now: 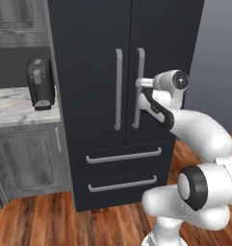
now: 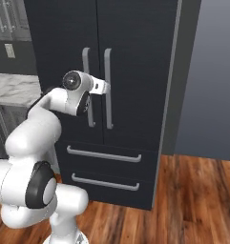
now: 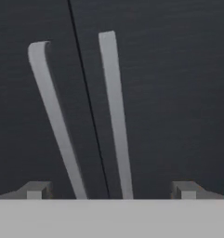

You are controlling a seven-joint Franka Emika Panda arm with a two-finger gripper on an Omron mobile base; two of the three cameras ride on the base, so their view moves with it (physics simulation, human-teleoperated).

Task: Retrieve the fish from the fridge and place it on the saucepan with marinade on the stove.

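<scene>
Matte black fridge (image 1: pixel 93 48) shut; claw (image 3: pixel 111 190) spread before long grey bar handles (image 3: pixel 114 111).

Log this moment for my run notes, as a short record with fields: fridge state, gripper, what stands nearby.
fridge: black, both upper doors shut, two lower drawers shut
door handles: two long grey bars either side of the door seam; right-door handle, left-door handle
gripper: fingers spread open, at the right-door handle, both handles between the finger tips in the hand view
fish: not visible, doors closed
left of fridge: marble counter with a black appliance on it
floor: wood planks
</scene>
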